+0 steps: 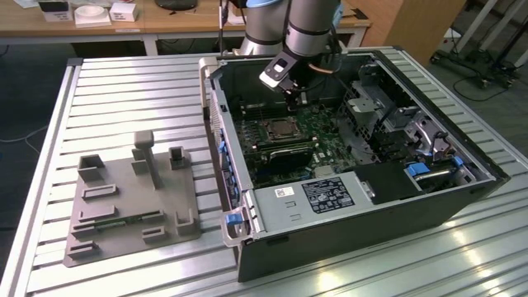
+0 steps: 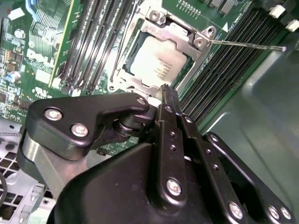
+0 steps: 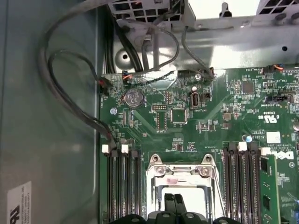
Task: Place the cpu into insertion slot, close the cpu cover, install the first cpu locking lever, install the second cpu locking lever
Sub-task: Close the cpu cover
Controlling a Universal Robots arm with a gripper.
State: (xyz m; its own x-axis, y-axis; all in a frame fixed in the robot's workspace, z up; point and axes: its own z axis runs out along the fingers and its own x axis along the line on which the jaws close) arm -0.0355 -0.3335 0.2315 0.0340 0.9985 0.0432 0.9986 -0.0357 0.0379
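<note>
Tabletop point(image 1: 132, 86) of metal slats; desk point(image 1: 165, 22) beyond

an open black computer case point(image 1: 355, 238) lies on a slatted metal table point(image 1: 123, 86), a grey fixture plate point(image 1: 123, 204) beside it at the exterior view's left, a labelled power-supply box point(image 1: 326, 193) inside the case

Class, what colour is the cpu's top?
Silvery-tan; the cpu shows best in the second wrist view.
</note>
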